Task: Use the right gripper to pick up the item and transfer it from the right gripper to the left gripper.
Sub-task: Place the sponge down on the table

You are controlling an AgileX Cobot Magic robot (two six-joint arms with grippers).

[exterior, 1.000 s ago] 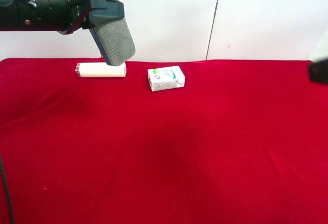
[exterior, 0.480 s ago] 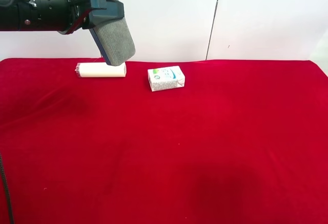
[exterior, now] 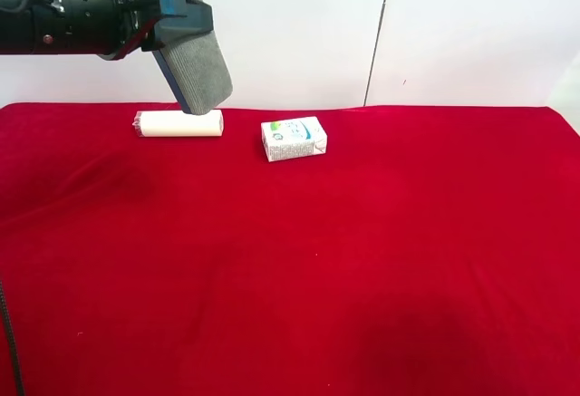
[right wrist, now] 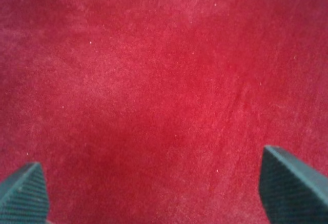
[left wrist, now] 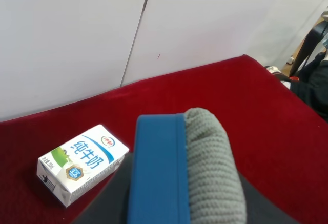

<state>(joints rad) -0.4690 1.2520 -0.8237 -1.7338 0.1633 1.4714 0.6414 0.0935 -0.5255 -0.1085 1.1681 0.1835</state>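
Note:
The item [exterior: 198,74], a grey felt pad on a thin blue base, hangs tilted in the left gripper [exterior: 181,23], which is shut on its upper end. This is the arm at the exterior high view's left, held high above the back left of the table. In the left wrist view the item [left wrist: 179,172] stands edge-on between the dark fingers [left wrist: 105,203]. The right gripper [right wrist: 159,188] is open and empty, its two fingertips [right wrist: 292,183] spread wide over bare red cloth. The right arm is out of the exterior high view.
A red cloth [exterior: 362,260] covers the table. A cream cylinder [exterior: 178,124] lies at the back left, just below the held item. A white printed carton [exterior: 294,138] lies to its right and also shows in the left wrist view [left wrist: 82,162]. A white wall stands behind.
A black part of the right arm at the exterior high view's right edge has left the view. The left arm with the item has shifted slightly to the left.

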